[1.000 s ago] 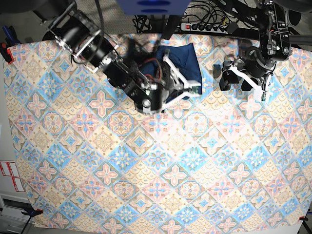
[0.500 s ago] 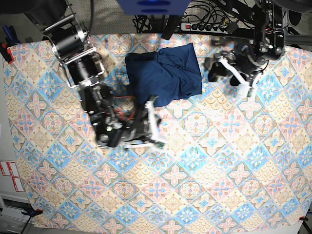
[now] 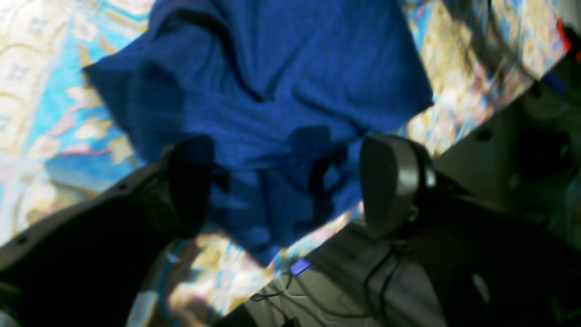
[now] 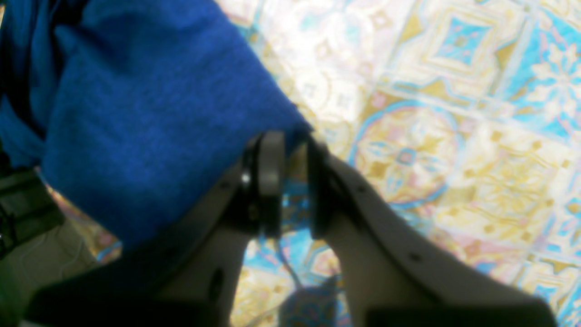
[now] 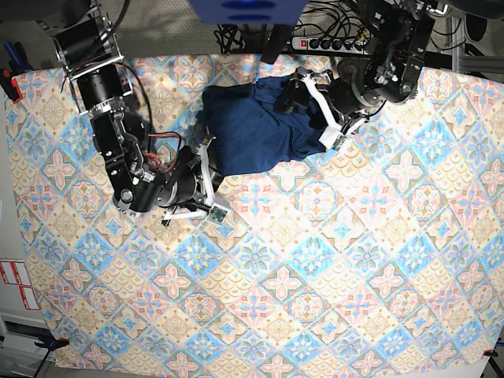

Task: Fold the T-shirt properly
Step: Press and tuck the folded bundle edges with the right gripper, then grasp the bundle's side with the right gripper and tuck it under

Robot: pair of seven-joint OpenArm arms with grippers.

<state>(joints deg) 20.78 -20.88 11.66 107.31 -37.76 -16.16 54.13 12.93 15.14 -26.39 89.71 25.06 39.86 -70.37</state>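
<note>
Right wrist view: right gripper (image 4: 290, 150) nearly closed at the T-shirt (image 4: 150, 113) corner edge — whether it pinches cloth, cannot tell. Left gripper (image 3: 286, 181) spread wide, empty, hovering over the bundle. T-shirt lies rumpled at the patterned tablecloth's (image 5: 331, 260) far edge. Soft, light knit, likely droopy — best taken at hems or corners.
</note>
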